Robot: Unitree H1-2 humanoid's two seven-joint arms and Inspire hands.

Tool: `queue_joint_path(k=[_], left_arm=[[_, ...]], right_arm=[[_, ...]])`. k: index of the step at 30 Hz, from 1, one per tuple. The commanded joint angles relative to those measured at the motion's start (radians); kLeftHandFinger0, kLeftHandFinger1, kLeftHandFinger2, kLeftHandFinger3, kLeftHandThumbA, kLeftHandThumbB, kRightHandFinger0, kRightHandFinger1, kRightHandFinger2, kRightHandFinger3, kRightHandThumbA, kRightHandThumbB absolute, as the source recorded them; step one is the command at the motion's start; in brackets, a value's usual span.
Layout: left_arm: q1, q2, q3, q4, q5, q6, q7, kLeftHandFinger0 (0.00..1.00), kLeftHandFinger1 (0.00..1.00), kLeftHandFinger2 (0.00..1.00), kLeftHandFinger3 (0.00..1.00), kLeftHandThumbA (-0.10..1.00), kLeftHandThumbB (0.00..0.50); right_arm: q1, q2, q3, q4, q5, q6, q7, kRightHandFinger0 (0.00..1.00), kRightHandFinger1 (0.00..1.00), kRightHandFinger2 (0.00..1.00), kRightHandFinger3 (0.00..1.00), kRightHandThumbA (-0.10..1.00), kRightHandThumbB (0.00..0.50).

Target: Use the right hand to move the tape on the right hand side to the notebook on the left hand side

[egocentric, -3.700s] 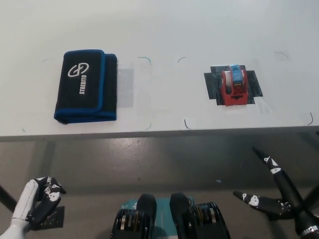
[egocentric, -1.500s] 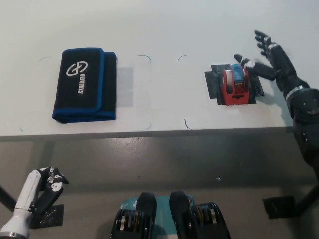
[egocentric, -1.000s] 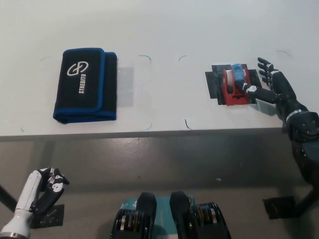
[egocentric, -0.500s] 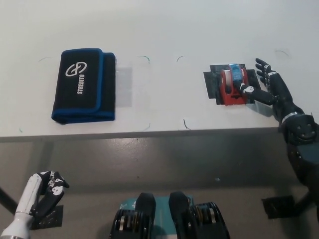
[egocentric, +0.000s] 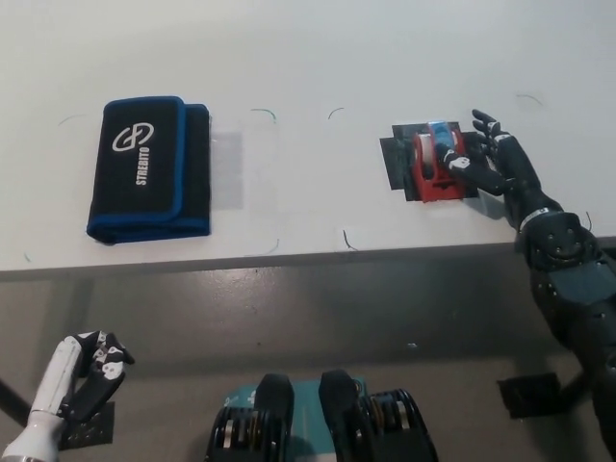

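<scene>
Head view. My right hand [egocentric: 491,159] is up on the white table [egocentric: 318,58], reaching in from the right edge, black arm running off toward bottom right. It sits just right of the tape [egocentric: 438,164], a red dispenser with a blue and white roll on top. My fingers [egocentric: 460,166] are spread, not curled in, and they lie against the right side of the dispenser, one across its right edge. I can't tell whether anything wraps the far side; it reads as touching, not a closed grasp. The hand is loose and holds nothing lifted.

The tape rests flat on a dark patch [egocentric: 397,164] marked on the table, right half of the tabletop, near the front edge. It looks upright, roll end pointing away from me.

The notebook [egocentric: 146,168] is a black case with blue trim and a white logo, lying flat on the left half of the table, well apart from the tape. Nothing is on top of it. Thin corner marks are drawn on the table between the two.

My left hand [egocentric: 82,371] is white, low at bottom left, below the table edge, over the grey floor. Fingers curled partway in, holding nothing, not touching the table.
</scene>
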State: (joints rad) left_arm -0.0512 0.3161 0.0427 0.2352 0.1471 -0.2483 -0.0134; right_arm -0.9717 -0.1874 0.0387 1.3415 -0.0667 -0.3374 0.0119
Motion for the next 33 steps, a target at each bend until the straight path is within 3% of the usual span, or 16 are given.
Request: queue_joint_path(k=[1,6,11,14,24,25,27,32,33], left_arm=[[-0.003,0.008,0.0,-0.035,0.011,-0.008,0.0,0.03,0.0,0.08,0.22,0.28,0.094],[-0.013,0.009,0.0,-0.024,0.001,-0.022,-0.005,0.0,0.0,0.06,0.22,0.28,0.103],[-0.016,0.014,-0.001,-0.02,0.009,-0.03,-0.003,0.01,0.0,0.08,0.23,0.36,0.12],[-0.014,0.013,0.0,-0.028,0.009,-0.024,-0.004,0.01,0.0,0.09,0.24,0.34,0.11],[-0.011,0.009,0.001,-0.029,-0.011,-0.02,-0.017,0.0,0.0,0.07,0.22,0.3,0.103],[-0.012,0.009,0.001,-0.026,-0.01,-0.027,-0.016,0.0,0.0,0.06,0.22,0.29,0.101],[-0.016,0.008,0.001,-0.018,-0.001,-0.037,-0.008,0.0,0.0,0.04,0.2,0.3,0.109],[-0.011,0.006,-0.005,-0.025,0.008,-0.031,-0.009,0.0,0.0,0.04,0.2,0.3,0.102],[-0.008,0.008,-0.006,-0.035,0.019,-0.015,-0.006,0.0,0.0,0.05,0.21,0.28,0.093]], right_arm=[[-0.046,0.082,0.041,0.028,-0.031,0.044,0.026,1.0,1.0,1.0,1.0,0.74,0.382],[-0.048,0.106,0.073,0.034,-0.043,0.036,0.02,1.0,1.0,1.0,1.0,0.78,0.38],[-0.047,0.133,0.089,0.047,-0.034,0.033,0.015,1.0,1.0,1.0,1.0,0.81,0.445],[-0.047,0.146,0.096,0.05,-0.034,0.027,0.011,1.0,1.0,1.0,1.0,0.8,0.456],[-0.042,0.191,0.123,0.048,-0.034,0.022,-0.002,1.0,1.0,1.0,1.0,0.82,0.424],[-0.044,0.201,0.134,0.048,-0.045,0.027,-0.006,1.0,1.0,1.0,1.0,0.86,0.474],[-0.048,0.22,0.167,0.049,-0.074,0.025,-0.021,1.0,1.0,1.0,1.0,0.93,0.498],[-0.044,0.254,0.163,0.052,-0.052,0.01,-0.011,1.0,1.0,1.0,1.0,0.85,0.491],[-0.047,0.272,0.149,0.052,-0.034,0.013,0.005,1.0,1.0,1.0,1.0,0.8,0.453]])
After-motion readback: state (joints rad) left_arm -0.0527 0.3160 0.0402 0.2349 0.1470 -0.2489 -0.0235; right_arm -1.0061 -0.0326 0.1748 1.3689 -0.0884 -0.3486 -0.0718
